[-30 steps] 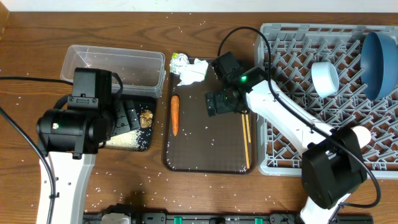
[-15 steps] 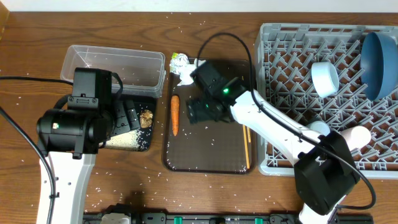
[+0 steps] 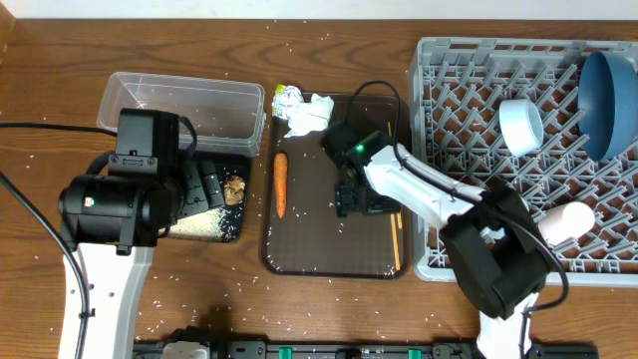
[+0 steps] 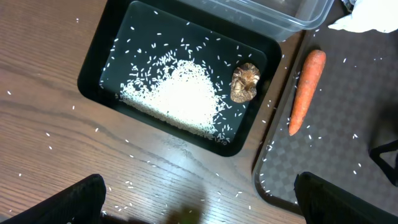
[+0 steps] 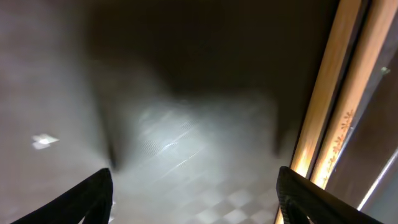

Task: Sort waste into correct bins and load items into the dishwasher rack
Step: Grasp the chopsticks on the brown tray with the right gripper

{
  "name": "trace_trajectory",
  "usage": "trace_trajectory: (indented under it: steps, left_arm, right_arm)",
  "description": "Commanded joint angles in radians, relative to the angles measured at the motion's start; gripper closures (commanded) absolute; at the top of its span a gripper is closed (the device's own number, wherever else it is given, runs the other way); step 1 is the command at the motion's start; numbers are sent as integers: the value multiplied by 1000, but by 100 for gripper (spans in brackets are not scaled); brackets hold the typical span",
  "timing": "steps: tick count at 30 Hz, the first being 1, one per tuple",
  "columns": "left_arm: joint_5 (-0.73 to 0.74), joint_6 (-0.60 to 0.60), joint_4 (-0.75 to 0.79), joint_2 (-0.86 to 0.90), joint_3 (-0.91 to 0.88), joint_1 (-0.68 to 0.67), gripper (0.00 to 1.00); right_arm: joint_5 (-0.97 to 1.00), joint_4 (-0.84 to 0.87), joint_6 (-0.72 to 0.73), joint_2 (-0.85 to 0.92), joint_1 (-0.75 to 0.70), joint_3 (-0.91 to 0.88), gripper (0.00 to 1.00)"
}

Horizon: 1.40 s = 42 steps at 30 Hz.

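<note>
My right gripper (image 3: 359, 195) (image 5: 199, 208) hangs low over the brown tray (image 3: 329, 249), open, with only tray surface between its fingers. The wooden chopsticks (image 3: 396, 224) (image 5: 339, 106) lie just outside its right finger (image 5: 317, 199). An orange carrot (image 3: 280, 184) (image 4: 306, 90) lies on the tray's left. Crumpled paper (image 3: 311, 112) and a yellow-green wrapper (image 3: 286, 97) sit at the tray's top. My left gripper (image 4: 199, 214) is open above the table, near the black tub (image 4: 106, 62) holding rice (image 4: 180, 99) and a brown lump (image 4: 245, 83).
The clear tub (image 3: 179, 105) stands behind the black one. The grey rack (image 3: 498, 170) on the right holds a dark-blue plate (image 3: 608, 90), a light-blue cup (image 3: 521, 125) and a pale pink cup (image 3: 563, 221). Rice grains are scattered over the table.
My right gripper went from the tray's top near the paper down to the tray's right middle beside the chopsticks, its jaws narrowing somewhat. The left arm has not moved.
</note>
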Motion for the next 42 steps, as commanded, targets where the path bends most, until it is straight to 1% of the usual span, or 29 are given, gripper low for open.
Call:
trace_trajectory:
  steps: [1, 3, 5, 8, 10, 14, 18, 21, 25, 29, 33, 35, 36, 37, 39, 42]
  left_arm:
    - [-16, 10, -2, 4, 4, 3, 2]
    - [-16, 10, -2, 4, 4, 3, 2]
    - [-16, 10, -2, 4, 4, 3, 2]
    - [-16, 10, -2, 4, 4, 3, 2]
    - [-16, 10, -2, 4, 4, 3, 2]
    - [-16, 10, -2, 4, 4, 3, 2]
    - [-16, 10, -2, 4, 4, 3, 2]
    - [-16, 10, -2, 4, 4, 3, 2]
    - [-16, 10, -2, 4, 4, 3, 2]
    - [-16, 10, -2, 4, 4, 3, 2]
    - [-16, 10, -2, 4, 4, 3, 2]
    - [-16, 10, -2, 4, 4, 3, 2]
    - [-16, 10, -2, 4, 4, 3, 2]
    - [-16, 10, -2, 4, 4, 3, 2]
    - [-16, 10, -2, 4, 4, 3, 2]
    - [-16, 10, -2, 4, 4, 3, 2]
  right_arm:
    - [44, 22, 23, 7, -5, -2, 24]
    - [69, 26, 13, 4, -5, -2, 27]
    - [103, 10, 13, 3, -5, -2, 28]
    - [138, -10, 17, 3, -7, -2, 25]
    - [137, -10, 17, 3, -12, -2, 23]
    - [136, -7, 17, 3, -24, -2, 23]
    - [94, -1, 17, 5, -31, -13, 23]
    - [60, 45, 17, 7, -38, -57, 24]
    - [23, 102, 18, 7, -41, -116, 31]
    - [19, 92, 28, 7, -42, -127, 38]
    - [19, 89, -18, -1, -43, -121, 35]
    - [-4, 84, -17, -3, -43, -121, 43]
    - [-24, 83, -16, -3, -44, -121, 45]
    - [-39, 80, -16, -2, -45, -121, 45]
    - [-23, 68, -4, -2, -45, -122, 36]
    - [8, 63, 0, -2, -49, -122, 35]
